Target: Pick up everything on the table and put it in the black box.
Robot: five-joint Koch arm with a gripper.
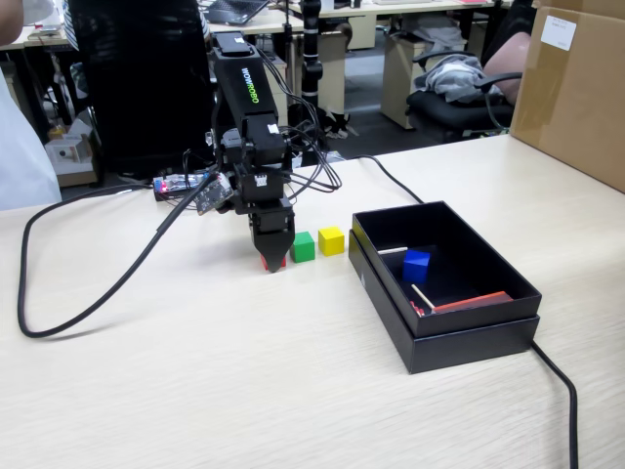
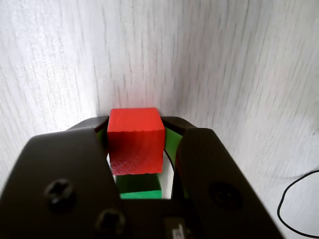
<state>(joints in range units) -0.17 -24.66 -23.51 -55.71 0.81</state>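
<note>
A red cube (image 1: 274, 262) sits low at the table surface between my jaws; in the wrist view it (image 2: 135, 137) fills the gap between the two black fingers. My gripper (image 1: 273, 256) points straight down and is shut on the red cube; in the wrist view the gripper (image 2: 135, 122) hugs the cube on both sides. A green cube (image 1: 304, 246) stands just right of the gripper, and a yellow cube (image 1: 331, 240) right of that. The open black box (image 1: 469, 347) lies to the right and holds a blue cube (image 1: 416, 265).
The box also holds a flat red piece (image 1: 474, 301) and thin white sticks. A black cable (image 1: 88, 303) loops over the table on the left, and another runs past the box on the right. A cardboard box (image 1: 576, 88) stands at the far right.
</note>
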